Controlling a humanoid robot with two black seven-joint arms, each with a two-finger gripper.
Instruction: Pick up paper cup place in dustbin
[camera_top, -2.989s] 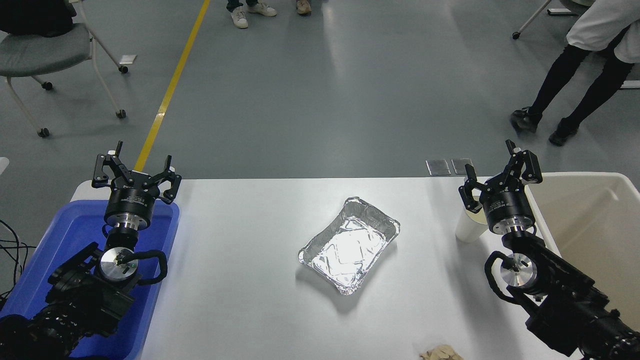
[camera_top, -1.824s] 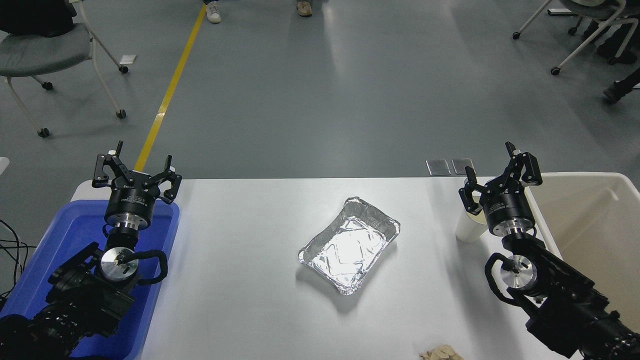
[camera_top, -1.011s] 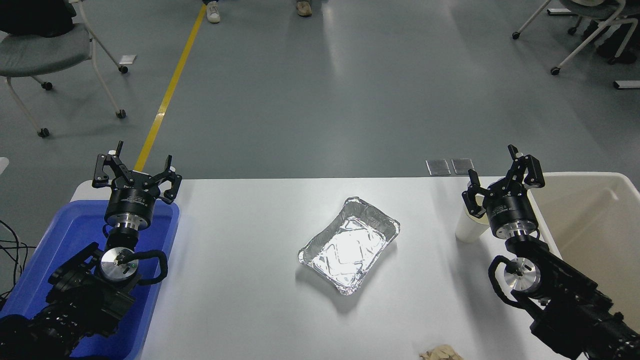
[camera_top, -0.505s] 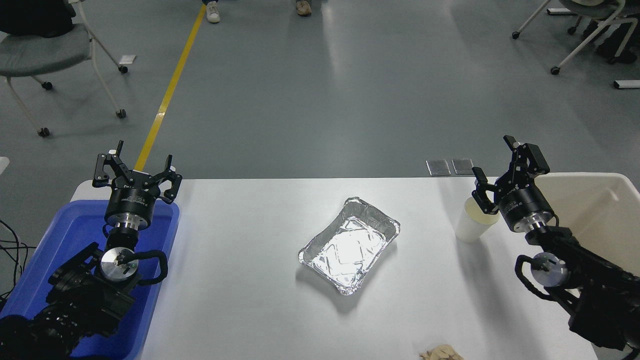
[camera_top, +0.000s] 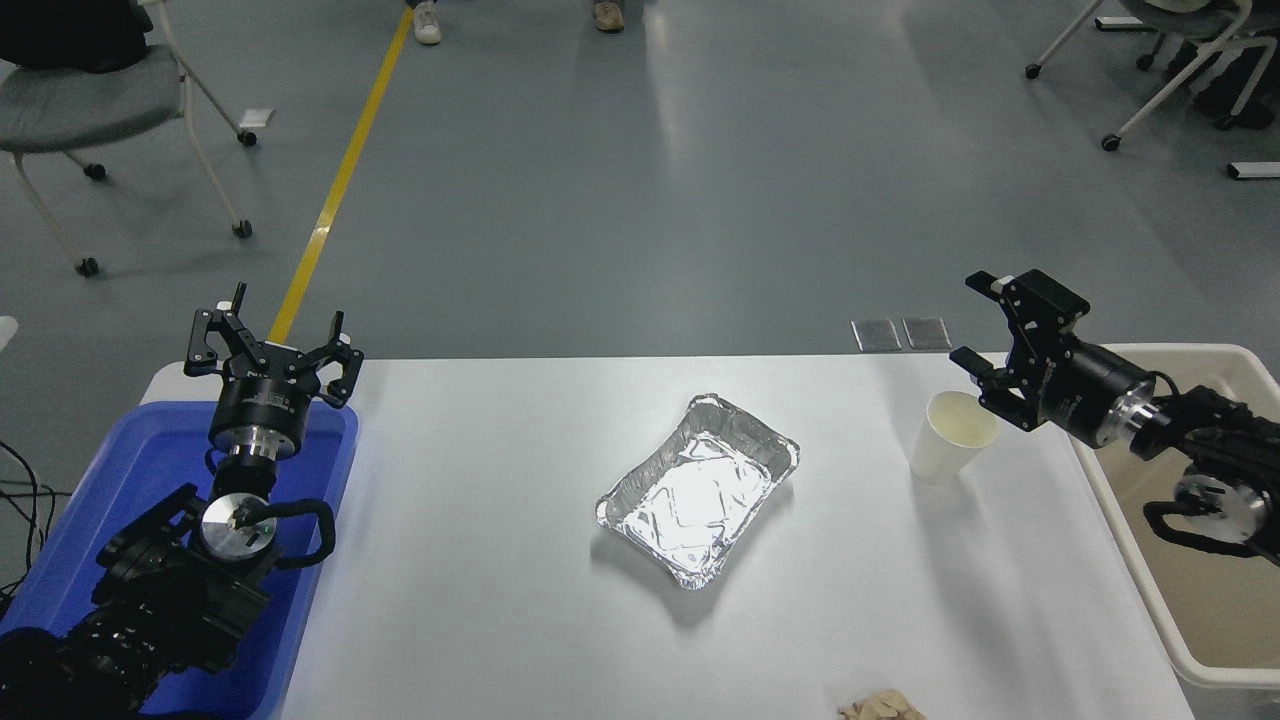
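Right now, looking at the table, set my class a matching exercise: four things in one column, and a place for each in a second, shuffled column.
Things:
1. paper cup
2. foil tray
3. dustbin
4. blue tub

Places:
A. at the table's left end, under the parked left tool
B. mid-table
C. at the table's right end
D. upright on the table, just left of the open right tool

Pairs: 1-D, 2-B, 3-C, 4-A
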